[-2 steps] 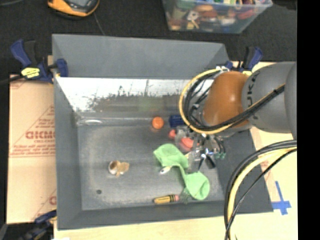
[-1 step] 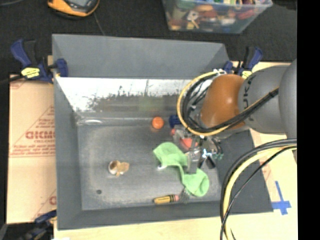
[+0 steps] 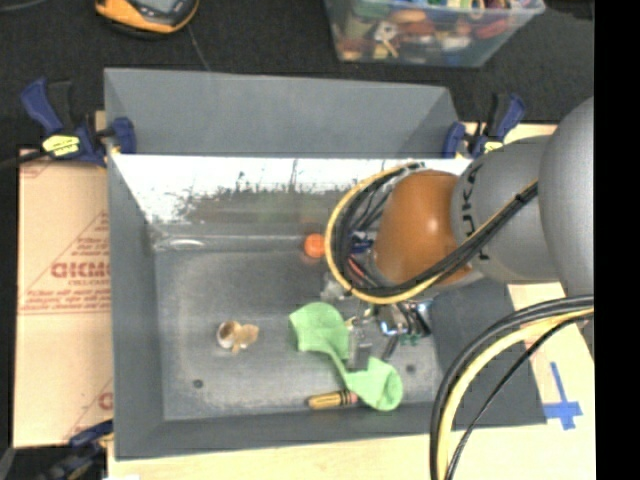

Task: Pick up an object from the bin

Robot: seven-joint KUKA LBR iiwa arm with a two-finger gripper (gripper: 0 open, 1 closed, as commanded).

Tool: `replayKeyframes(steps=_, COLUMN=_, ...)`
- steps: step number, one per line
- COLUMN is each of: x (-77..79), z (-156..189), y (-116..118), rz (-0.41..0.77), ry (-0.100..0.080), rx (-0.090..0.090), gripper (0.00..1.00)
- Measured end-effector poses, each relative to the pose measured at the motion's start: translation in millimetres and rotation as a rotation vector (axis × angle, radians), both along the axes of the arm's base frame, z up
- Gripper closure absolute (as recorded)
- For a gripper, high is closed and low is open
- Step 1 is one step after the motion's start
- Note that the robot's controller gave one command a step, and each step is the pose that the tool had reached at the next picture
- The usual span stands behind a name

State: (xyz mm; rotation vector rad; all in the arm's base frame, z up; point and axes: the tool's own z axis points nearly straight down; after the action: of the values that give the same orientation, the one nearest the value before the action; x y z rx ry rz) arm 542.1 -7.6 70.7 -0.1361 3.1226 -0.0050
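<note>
The grey bin [image 3: 132, 308] carries few things, and the gripper [image 3: 378, 336] hangs low over the largest, a crumpled green cloth [image 3: 318, 330] lying right of centre toward the bin's near edge. Whether the gripper is open or closed I cannot tell, since the wrist and cables cover it. To judge by this, the step is the descent onto the cloth. A good grasp would bite a raised fold near the cloth's middle, not a thin edge, press close to the floor, and lift straight up, clear of the bin's right wall. Counted, there is one green cloth, one tan crumpled lump [image 3: 237, 336] left of centre, one orange-yellow stick [image 3: 331, 400] by the near edge, just beside the cloth, and one small orange ball [image 3: 313, 246] near the far wall.
</note>
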Motion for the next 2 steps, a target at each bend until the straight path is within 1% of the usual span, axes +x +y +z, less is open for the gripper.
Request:
replayKeyframes(steps=1, x=27.3, z=-6, y=-42, rz=-0.006, ry=-0.014, rx=-0.006, gripper=0.0)
replayKeyframes(steps=2, x=5.8, z=0, y=-5, rz=0.005, ry=-0.005, rx=0.001, gripper=1.0)
